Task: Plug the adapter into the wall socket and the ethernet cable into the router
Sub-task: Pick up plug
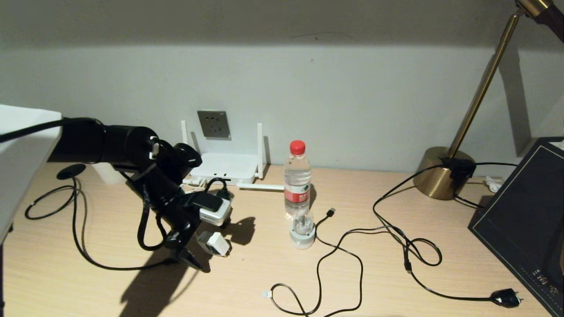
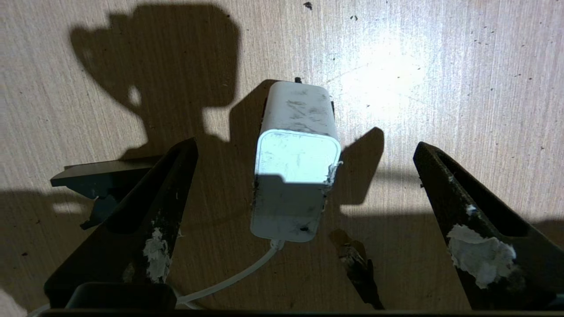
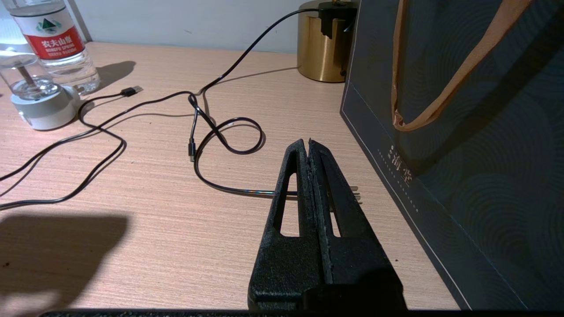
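The white adapter [image 1: 216, 243] lies on the desk in front of the router [image 1: 224, 167], its thin white cord [image 2: 229, 279] trailing back under the wrist. My left gripper [image 1: 203, 248] hangs right over it, open wide: in the left wrist view the adapter [image 2: 295, 163] sits between the two dark fingers [image 2: 154, 211], touching neither. The grey wall socket [image 1: 213, 124] is on the wall behind the router. The ethernet cable [image 1: 318, 281] ends in a clear connector [image 1: 265, 294] near the front edge. My right gripper [image 3: 308, 143] is shut and empty, low over the desk at the right.
A water bottle [image 1: 297, 178] and a small glass-domed lamp [image 1: 302, 229] stand mid-desk. A USB-tipped black cable [image 1: 331, 212] and a black plug [image 1: 506, 298] lie to the right. A brass lamp base [image 1: 440, 174] and a dark bag [image 1: 524, 220] stand at the right.
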You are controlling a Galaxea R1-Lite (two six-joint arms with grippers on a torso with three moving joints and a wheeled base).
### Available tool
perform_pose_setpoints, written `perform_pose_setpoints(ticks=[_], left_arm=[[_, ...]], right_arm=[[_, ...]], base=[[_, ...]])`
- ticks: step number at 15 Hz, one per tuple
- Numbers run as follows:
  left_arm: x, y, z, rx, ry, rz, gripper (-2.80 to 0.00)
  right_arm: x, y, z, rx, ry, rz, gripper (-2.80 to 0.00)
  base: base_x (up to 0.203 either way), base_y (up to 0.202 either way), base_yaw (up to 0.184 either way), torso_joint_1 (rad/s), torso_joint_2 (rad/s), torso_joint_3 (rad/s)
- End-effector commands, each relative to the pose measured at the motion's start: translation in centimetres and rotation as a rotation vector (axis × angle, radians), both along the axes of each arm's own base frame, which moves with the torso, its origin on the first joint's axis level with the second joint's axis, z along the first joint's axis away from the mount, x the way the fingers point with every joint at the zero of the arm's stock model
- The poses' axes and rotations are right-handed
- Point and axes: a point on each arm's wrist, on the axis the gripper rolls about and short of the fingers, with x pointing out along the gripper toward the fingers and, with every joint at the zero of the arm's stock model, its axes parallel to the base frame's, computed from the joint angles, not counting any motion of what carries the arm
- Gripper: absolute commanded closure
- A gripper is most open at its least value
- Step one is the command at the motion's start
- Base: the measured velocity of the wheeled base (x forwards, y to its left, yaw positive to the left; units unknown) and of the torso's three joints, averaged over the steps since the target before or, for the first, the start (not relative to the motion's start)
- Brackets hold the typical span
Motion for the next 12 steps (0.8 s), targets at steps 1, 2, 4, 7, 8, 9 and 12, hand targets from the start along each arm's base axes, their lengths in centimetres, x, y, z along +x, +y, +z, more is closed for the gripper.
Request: perform_pose_setpoints(ticks=[1,2,4,7,8,9,12], left_arm=[[0.01,0.02,-0.05,0.000,0.000,-0.007,-2.80],[0.01,0.02,-0.14,0.000,0.001,-0.007,-2.80],[0.03,-0.03,-0.23,-0.002,-0.004,-0.001,-2.80],[-0.02,-0.03,-0.45,-0.005,-0.002,0.012,0.00],[-0.02,-0.03,-0.45,-0.005,-0.002,0.012,0.00],[-0.07,-0.02,-0.54,-0.004,0.002,0.012,0.00],[-0.26,-0.11,-0.99,0.000,0.018,0.008,0.00]], right_arm=[[0.29,0.00,-0.97,0.000,0.036,0.000,0.00],[0.29,0.00,-0.97,0.000,0.036,0.000,0.00],[0.29,0.00,-0.97,0.000,0.036,0.000,0.00],[0.29,0.00,-0.97,0.000,0.036,0.000,0.00],[0.29,0.00,-0.97,0.000,0.036,0.000,0.00],[0.29,0.00,-0.97,0.000,0.036,0.000,0.00],[0.29,0.00,-0.97,0.000,0.036,0.000,0.00]], base=[[0.000,0.000,0.000,0.000,0.00,0.000],[0.000,0.000,0.000,0.000,0.00,0.000],[0.000,0.000,0.000,0.000,0.00,0.000],[0.000,0.000,0.000,0.000,0.00,0.000],[0.000,0.000,0.000,0.000,0.00,0.000],[0.000,0.000,0.000,0.000,0.00,0.000],[0.000,0.000,0.000,0.000,0.00,0.000]])
